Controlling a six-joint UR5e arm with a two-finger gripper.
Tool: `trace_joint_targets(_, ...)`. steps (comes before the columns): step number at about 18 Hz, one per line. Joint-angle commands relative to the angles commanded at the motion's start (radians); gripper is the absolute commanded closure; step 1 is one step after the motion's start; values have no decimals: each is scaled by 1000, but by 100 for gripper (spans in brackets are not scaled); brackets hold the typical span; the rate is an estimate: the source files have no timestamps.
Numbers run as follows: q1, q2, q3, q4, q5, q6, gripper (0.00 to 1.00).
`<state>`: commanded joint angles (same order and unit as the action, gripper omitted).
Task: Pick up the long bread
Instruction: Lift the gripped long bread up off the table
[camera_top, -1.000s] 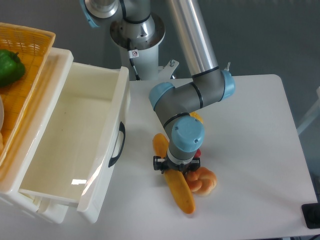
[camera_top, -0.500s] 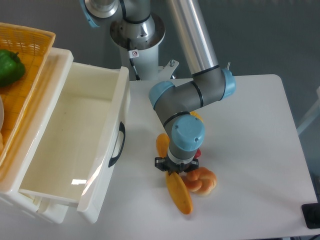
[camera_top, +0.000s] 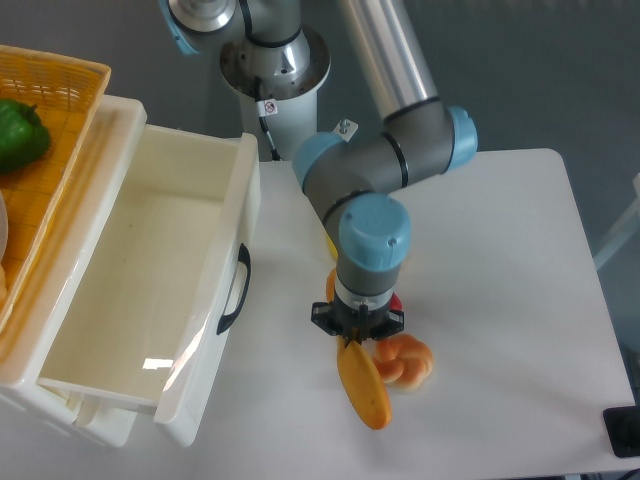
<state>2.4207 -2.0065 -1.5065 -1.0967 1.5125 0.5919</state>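
No words, brands or numbers are showing up legibly anywhere. The one sign in view is sitting on the robot base (camera_top: 272, 75), near the table's (camera_top: 520, 300) back edge: a small white sticker (camera_top: 267, 107) carrying a red circular prohibition-style symbol, too small to make out. Nothing readable is appearing on the white bin (camera_top: 150, 290) or the basket (camera_top: 50, 90).

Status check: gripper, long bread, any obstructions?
Gripper shut on long bread. Loaf hanging tilted beneath the wrist. Knotted bun right beside it; white bin to the side.
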Motion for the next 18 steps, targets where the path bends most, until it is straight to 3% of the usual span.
trace_joint_targets(5,-14,14,55,-68,-3,109,100)
trace_joint_targets(11,4,35,54,-75,-2,362,100)
trace_joint_targets(18,5,31,54,-72,2,378,100)
